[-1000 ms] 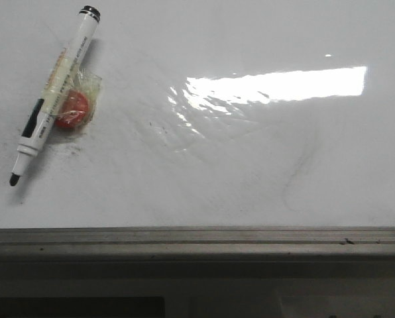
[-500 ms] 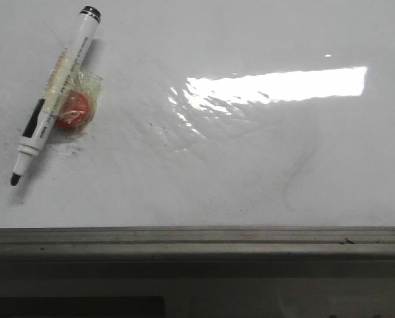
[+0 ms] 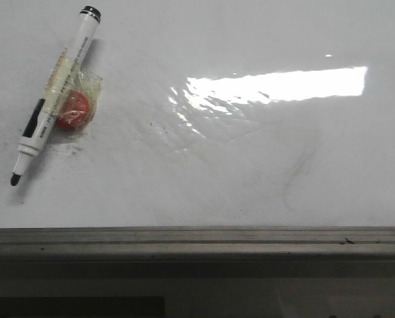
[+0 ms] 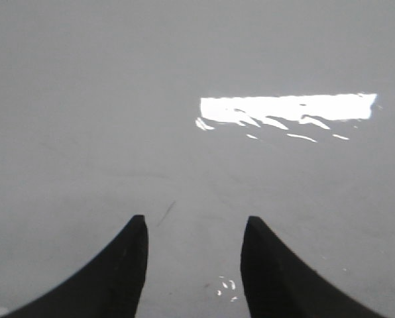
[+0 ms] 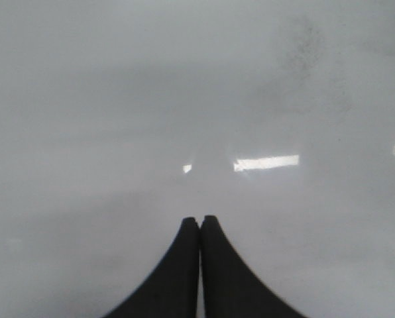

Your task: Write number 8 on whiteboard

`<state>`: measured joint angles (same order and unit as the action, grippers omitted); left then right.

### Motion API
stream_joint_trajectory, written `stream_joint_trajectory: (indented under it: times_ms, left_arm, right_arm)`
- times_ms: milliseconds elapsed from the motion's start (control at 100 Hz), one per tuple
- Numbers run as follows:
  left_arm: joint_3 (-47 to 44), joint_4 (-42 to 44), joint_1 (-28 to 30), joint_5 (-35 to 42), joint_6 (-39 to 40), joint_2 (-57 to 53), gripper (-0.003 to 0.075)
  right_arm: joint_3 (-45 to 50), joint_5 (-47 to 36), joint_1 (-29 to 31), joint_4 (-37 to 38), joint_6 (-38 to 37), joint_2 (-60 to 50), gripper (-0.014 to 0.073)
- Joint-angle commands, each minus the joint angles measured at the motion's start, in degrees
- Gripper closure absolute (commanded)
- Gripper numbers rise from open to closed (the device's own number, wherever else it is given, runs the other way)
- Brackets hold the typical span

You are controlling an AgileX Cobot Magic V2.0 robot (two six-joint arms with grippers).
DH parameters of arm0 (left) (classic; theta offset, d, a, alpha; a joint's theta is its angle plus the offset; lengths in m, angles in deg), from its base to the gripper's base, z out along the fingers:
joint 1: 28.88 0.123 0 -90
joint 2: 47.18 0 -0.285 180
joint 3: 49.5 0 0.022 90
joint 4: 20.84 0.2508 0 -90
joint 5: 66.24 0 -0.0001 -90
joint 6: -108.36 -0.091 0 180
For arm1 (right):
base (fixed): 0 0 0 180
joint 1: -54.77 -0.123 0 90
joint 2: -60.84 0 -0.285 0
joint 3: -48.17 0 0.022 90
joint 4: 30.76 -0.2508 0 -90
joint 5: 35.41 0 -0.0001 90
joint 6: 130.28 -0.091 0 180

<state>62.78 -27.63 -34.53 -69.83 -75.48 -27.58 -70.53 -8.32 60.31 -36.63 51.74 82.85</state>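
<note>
The whiteboard (image 3: 250,165) fills the front view, glossy white with faint grey smears, a bright glare patch and a grey metal edge rail along its near side. No drawn figure 8 shows on it. A white marker (image 3: 54,93) with a black tip lies uncapped at the far left, resting against a small red object wrapped in clear film (image 3: 73,110). Neither gripper shows in the front view. My left gripper (image 4: 193,222) is open and empty over bare board (image 4: 118,99). My right gripper (image 5: 200,220) is shut with nothing between its fingers, over bare board (image 5: 118,99).
The grey rail (image 3: 197,238) runs along the board's near edge, with a darker ledge below it. A faint grey curved smudge (image 3: 297,175) lies right of centre. The glare patch (image 3: 277,85) sits at the upper right.
</note>
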Motion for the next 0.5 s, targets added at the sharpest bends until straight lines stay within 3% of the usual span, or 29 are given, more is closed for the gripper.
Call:
stream_joint_trajectory:
  times_ms: [0, 300, 490]
  left_arm:
    - [1.48, 3.91, -4.97, 7.43, 0.16, 3.3, 0.0411]
    - [2.54, 7.48, -26.66, 15.42, 0.38, 14.7, 0.0411]
    - [2.54, 3.6, -34.73, 19.93, 0.38, 23.81, 0.0411]
  right_arm:
    - [-1.46, -3.96, -0.11, -0.03, -0.19, 1.15, 0.0657]
    - [-1.46, -4.17, -0.11, -0.03, -0.19, 1.15, 0.0657]
    - [-1.46, -4.17, -0.11, -0.03, -0.19, 1.15, 0.0657]
